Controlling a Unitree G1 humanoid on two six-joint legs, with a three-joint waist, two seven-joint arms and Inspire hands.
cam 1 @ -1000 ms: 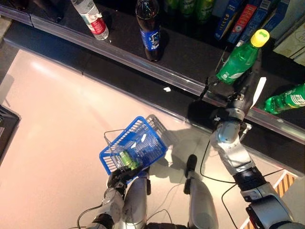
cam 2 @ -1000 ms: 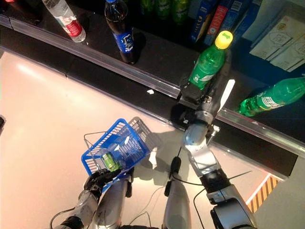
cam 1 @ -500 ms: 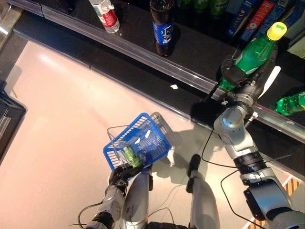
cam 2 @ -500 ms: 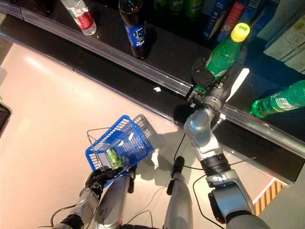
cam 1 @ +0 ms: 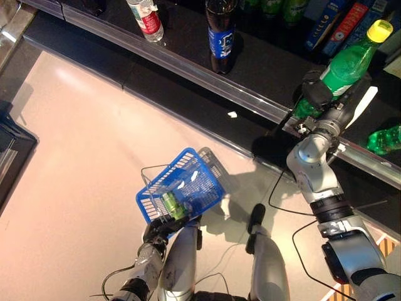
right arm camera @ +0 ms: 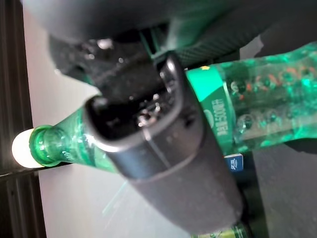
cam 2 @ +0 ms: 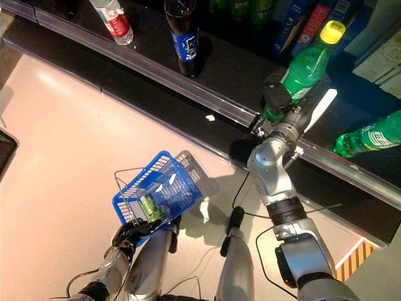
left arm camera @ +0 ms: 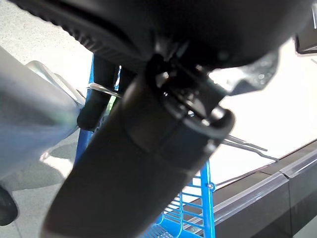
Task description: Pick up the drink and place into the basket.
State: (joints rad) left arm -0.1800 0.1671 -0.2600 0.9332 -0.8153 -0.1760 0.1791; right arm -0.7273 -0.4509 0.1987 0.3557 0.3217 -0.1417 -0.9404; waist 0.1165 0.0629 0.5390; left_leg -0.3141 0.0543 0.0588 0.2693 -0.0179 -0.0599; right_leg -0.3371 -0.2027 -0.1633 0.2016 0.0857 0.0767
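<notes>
The right hand (cam 2: 282, 103) has its fingers clamped on the green plastic drink bottle with a yellow cap (cam 2: 305, 66) at the dark shelf's (cam 2: 232, 69) front edge, ready to lift. The left hand (cam 1: 158, 231) grips the blue wire basket's (cam 1: 194, 188) handle, holding it open-side up to receive.

Floor (cam 1: 81, 138): pale, glossy, cream-pink, with a bright patch of reflected light toward the upper left.

Shelf (cam 1: 263, 69): long, black, running slantwise across the top of the head views; a silvery rail (cam 1: 188, 66) edges its front, with a dark base panel below it.

Scrap (cam 1: 232, 114): small, white, lying on the dark base just below the rail.

Dark object (cam 1: 9, 150): at the left edge of the floor, only partly in view.

Striped marking (cam 2: 351, 263): orange and white, on the floor at the lower right corner.
</notes>
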